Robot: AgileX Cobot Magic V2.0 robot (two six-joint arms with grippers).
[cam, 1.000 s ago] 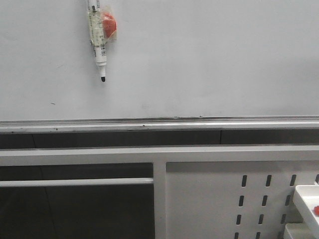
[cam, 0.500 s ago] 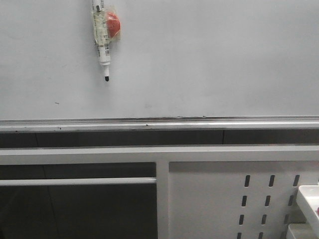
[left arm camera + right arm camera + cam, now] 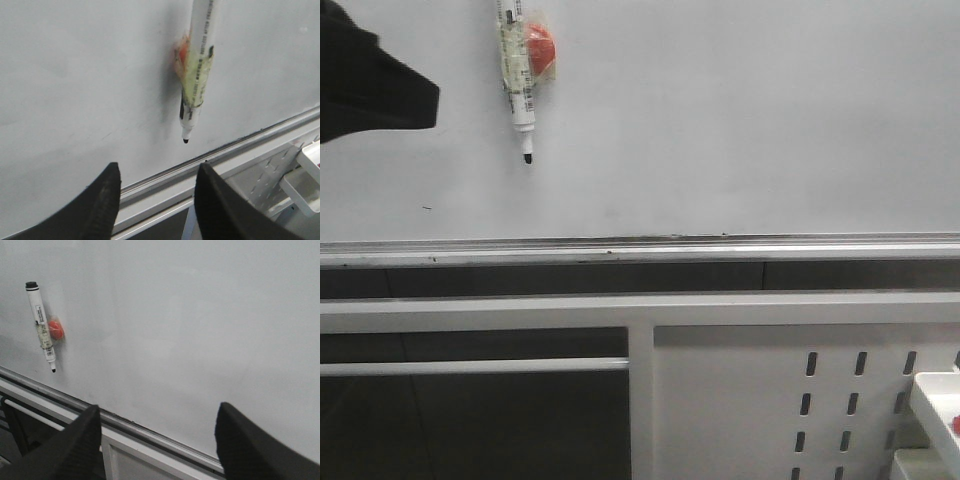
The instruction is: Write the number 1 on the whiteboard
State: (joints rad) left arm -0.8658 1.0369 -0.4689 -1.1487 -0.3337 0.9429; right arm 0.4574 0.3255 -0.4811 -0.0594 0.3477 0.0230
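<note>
whiteboard (image 3: 740, 120) fills the upper part of the front view, pale and glossy, with its silver ledge (image 3: 720, 247) running along the lower edge. no stroke of the number 1 shows on it in any view – the surface is blank apart from a few tiny specks.

a marker (image 3: 517, 80) hangs on the whiteboard well above the ledge, uncapped tip pointing down, fixed with yellowish tape to a red magnet (image 3: 540, 47) just beside its barrel.

the left gripper (image 3: 156, 192) is spread wide and holds nothing; in its wrist view the marker tip sits above the gap between the fingers, apart from them. a dark shape at the upper left corner of the front view, beside the marker, is probably this arm. the right gripper (image 3: 157, 427) is also wide open and empty, facing a bare stretch of whiteboard with the marker far to one side.

the step in hand looks like reaching for the marker – writing has not begun. next the left gripper needs to line up around the barrel, close on it and pull it free of the whiteboard without smearing the tip.
</note>
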